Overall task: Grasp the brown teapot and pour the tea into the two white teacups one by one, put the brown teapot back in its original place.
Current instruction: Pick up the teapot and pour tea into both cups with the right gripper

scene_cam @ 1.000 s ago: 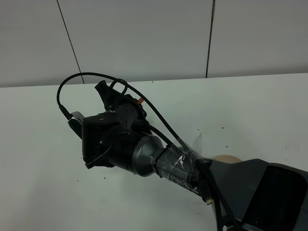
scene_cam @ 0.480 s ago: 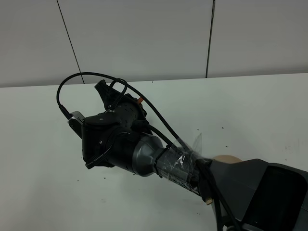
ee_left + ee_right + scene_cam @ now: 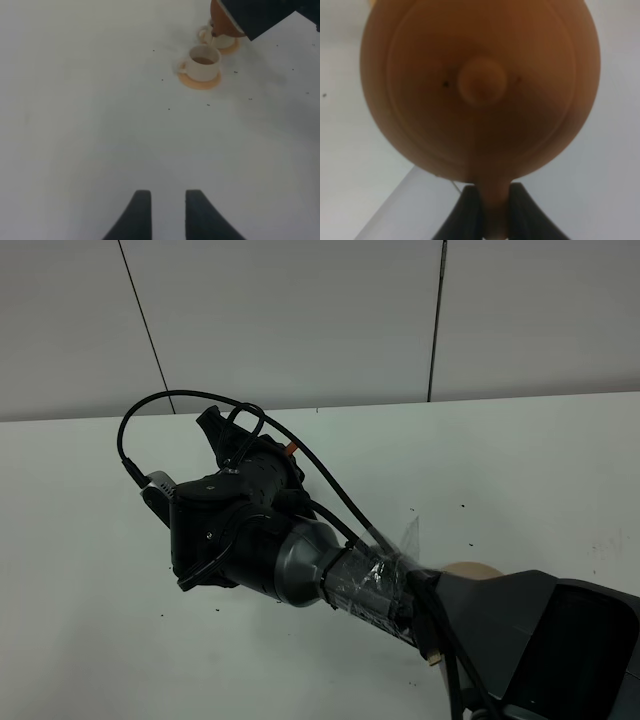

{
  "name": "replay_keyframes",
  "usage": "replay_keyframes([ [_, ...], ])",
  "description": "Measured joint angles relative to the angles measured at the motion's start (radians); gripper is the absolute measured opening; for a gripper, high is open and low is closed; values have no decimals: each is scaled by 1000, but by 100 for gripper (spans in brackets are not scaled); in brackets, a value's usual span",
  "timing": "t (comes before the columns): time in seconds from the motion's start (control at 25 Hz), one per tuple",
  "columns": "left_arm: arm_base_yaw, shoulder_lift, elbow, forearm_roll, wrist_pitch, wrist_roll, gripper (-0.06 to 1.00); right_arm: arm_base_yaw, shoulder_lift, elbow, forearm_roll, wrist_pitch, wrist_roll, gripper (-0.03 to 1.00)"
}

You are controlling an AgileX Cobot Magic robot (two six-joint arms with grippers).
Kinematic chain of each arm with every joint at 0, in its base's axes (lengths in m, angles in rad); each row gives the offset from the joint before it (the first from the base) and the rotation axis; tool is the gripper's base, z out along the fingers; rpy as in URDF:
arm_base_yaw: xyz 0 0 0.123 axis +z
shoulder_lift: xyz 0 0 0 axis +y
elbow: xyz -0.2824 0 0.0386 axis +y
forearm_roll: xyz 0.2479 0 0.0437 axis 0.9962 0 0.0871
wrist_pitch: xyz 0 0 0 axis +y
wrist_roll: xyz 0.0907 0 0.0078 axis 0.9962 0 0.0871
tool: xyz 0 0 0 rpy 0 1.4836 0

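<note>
While the brown teapot [image 3: 480, 90] filled the right wrist view lid-on, its loop handle was pinched between the right gripper [image 3: 495, 210]'s two dark fingers, closed tight on that narrow clay strap. That was the sensible place to take it: the round body looked too wide and too smooth for the jaws. Judged by its glazed clay look, the pot was stiff, brittle and fairly heavy with tea inside, so held by the handle alone it would want to swing about that pinch, and a slip meant a chip or a spill.

Over in the left wrist view, a slice of the pot showed tipped above the near white teacup, spout down toward it, though the arm hid most of the far cup and whether liquid was running I could not tell. The near white teacup [image 3: 202, 62] sat on its orange coaster [image 3: 200, 81] with dark tea [image 3: 204, 60] already in it, just beside the far one. The left gripper [image 3: 165, 215] hung well apart from both cups, jaws spread and empty over bare table [image 3: 75, 125].

From the high camera the right arm [image 3: 260, 530] blocked the cups entirely; the tan coaster [image 3: 470, 569] peeked out near the arm's base, vacant. The near full cup stood closest to the pot's path back.
</note>
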Motion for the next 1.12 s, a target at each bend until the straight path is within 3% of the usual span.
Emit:
replay_keyframes([
  [1.12, 0, 0, 0, 0, 0, 0, 24, 0, 0, 0, -4, 0, 0, 10],
])
